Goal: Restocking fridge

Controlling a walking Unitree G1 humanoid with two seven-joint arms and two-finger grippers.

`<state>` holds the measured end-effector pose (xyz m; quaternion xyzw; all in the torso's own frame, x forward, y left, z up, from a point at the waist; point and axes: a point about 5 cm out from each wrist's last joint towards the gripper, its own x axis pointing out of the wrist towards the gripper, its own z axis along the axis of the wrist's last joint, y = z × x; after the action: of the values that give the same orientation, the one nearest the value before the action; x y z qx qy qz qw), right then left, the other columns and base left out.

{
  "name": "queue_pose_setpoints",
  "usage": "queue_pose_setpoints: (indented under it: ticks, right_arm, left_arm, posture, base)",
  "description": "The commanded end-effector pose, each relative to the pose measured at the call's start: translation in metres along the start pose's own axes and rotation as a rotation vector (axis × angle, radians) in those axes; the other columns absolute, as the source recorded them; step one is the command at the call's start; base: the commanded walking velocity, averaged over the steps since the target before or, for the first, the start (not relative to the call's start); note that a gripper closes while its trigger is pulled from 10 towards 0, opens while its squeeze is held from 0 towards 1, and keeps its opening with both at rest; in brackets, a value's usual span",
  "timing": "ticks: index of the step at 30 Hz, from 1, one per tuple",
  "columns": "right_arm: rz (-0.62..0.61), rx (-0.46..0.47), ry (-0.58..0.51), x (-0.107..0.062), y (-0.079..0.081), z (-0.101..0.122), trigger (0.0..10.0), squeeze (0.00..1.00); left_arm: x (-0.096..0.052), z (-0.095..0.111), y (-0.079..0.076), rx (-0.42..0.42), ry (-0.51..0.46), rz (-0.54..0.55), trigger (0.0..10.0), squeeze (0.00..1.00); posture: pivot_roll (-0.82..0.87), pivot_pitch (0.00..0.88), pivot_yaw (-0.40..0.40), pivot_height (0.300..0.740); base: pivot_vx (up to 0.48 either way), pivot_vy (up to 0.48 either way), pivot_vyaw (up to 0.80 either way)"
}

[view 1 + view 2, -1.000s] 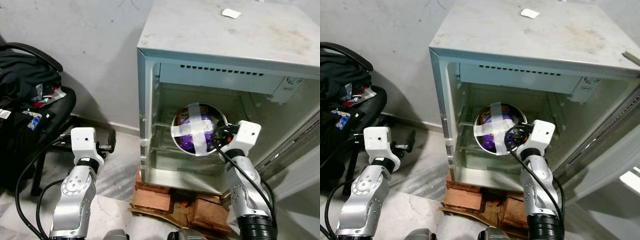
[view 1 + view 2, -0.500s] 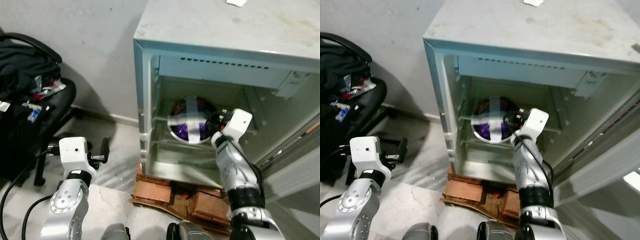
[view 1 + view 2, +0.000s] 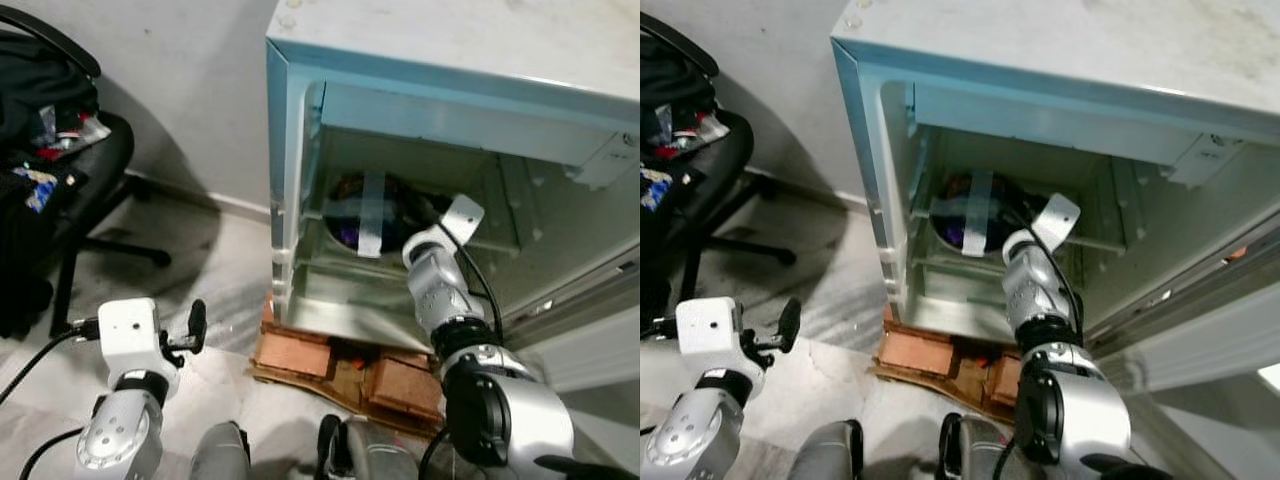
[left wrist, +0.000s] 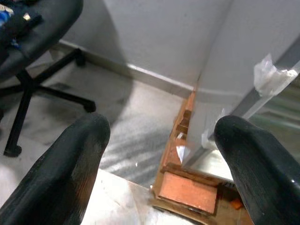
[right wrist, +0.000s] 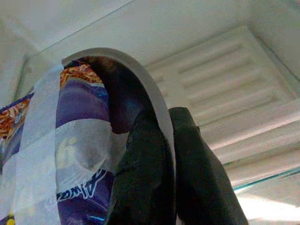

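A metal bowl (image 3: pixel 365 214) holding a purple snack packet (image 5: pixel 70 140), strapped over with white tape, sits tilted on the upper shelf inside the open small fridge (image 3: pixel 290 120). My right gripper (image 5: pixel 165 118) reaches into the fridge and is shut on the bowl's rim, one finger inside and one outside. Its wrist (image 3: pixel 455 215) shows just right of the bowl. My left gripper (image 4: pixel 159 140) hangs low over the floor, left of the fridge, open and holding nothing.
Red bricks (image 3: pixel 340 365) prop up the fridge. A black office chair (image 3: pixel 75 175) piled with a dark bag stands at the left by the wall. The fridge door (image 3: pixel 590 330) swings out at the right. Marble floor lies in front.
The right arm has pushed the bowl deeper into the fridge onto the shelf. The camera has shifted, and the left arm sits lower in the picture.
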<state>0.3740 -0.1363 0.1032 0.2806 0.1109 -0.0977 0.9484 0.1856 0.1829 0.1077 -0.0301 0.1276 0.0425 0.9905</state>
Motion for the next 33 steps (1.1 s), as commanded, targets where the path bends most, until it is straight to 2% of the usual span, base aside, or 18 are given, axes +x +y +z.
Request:
queue_pose_setpoints:
  ticks: [1,3,4,5,6,7,10,12,24,25,29,30,33]
  right_arm:
    - [-0.049,0.040,0.021,0.000,-0.006,-0.005,10.0,0.00]
    - [-0.054,0.077,0.034,0.000,0.000,-0.007,10.0,0.00]
    - [-0.061,0.125,0.045,0.001,0.004,-0.007,10.0,0.00]
    - [-0.061,0.125,0.045,0.001,0.004,-0.007,10.0,0.00]
    - [-0.071,0.188,0.056,0.002,0.012,-0.007,10.0,0.00]
    - [-0.071,0.188,0.056,0.002,0.012,-0.007,10.0,0.00]
    - [-0.072,0.308,0.067,0.004,0.030,-0.003,10.0,0.00]
    - [-0.071,0.359,0.069,0.004,0.036,-0.001,10.0,0.00]
    - [-0.038,0.556,0.074,0.005,0.064,0.009,10.0,0.00]
    - [-0.033,0.559,0.069,0.005,0.065,0.010,10.0,0.00]
    - [-0.018,0.490,0.032,0.006,0.065,0.019,10.0,0.00]
    - [-0.012,0.447,0.001,0.008,0.064,0.026,10.0,0.00]
    - [-0.020,0.410,-0.026,0.009,0.061,0.033,10.0,0.00]
  left_arm:
    - [-0.006,0.001,0.000,0.004,0.005,0.012,10.0,0.00]
    - [-0.010,0.000,-0.001,0.002,0.011,0.013,10.0,0.00]
    - [-0.011,0.000,-0.001,-0.002,0.016,0.016,10.0,0.00]
    - [-0.011,0.000,-0.001,-0.002,0.016,0.016,10.0,0.00]
    - [-0.015,-0.001,-0.002,-0.007,0.025,0.022,10.0,0.00]
    - [-0.015,-0.001,-0.002,-0.007,0.025,0.022,10.0,0.00]
    - [-0.018,-0.001,-0.004,-0.017,0.034,0.032,10.0,0.00]
    - [-0.019,-0.001,-0.005,-0.020,0.035,0.034,10.0,0.00]
    - [-0.021,-0.001,-0.011,-0.049,0.046,0.054,10.0,0.00]
    - [-0.021,-0.001,-0.011,-0.050,0.046,0.054,10.0,0.00]
    - [-0.021,-0.001,-0.012,-0.054,0.043,0.062,10.0,0.00]
    - [-0.021,-0.001,-0.012,-0.056,0.042,0.068,10.0,0.00]
    - [-0.022,-0.001,-0.012,-0.058,0.043,0.073,10.0,0.00]
  posture:
    - [0.25,0.302,-0.114,0.740]
    - [0.26,0.310,-0.122,0.740]
    - [0.26,0.315,-0.127,0.740]
    - [0.26,0.315,-0.127,0.740]
    - [0.27,0.321,-0.138,0.740]
    - [0.27,0.321,-0.138,0.740]
    - [0.28,0.329,-0.151,0.740]
    - [0.28,0.334,-0.156,0.740]
    - [0.28,0.344,-0.182,0.740]
    - [0.28,0.344,-0.182,0.740]
    - [0.28,0.349,-0.186,0.740]
    - [0.28,0.353,-0.188,0.740]
    - [0.28,0.356,-0.190,0.740]
  base:
    - [0.000,0.000,0.00]
    - [0.000,0.000,0.00]
    - [0.000,0.000,0.00]
    - [0.000,0.000,0.00]
    - [0.000,0.000,0.00]
    - [0.000,0.000,0.00]
    - [0.000,0.000,0.00]
    - [0.000,0.000,0.00]
    - [0.000,0.000,0.00]
    - [0.000,0.000,0.00]
    - [0.000,0.000,0.00]
    - [0.000,0.000,0.00]
    - [0.000,0.000,0.00]
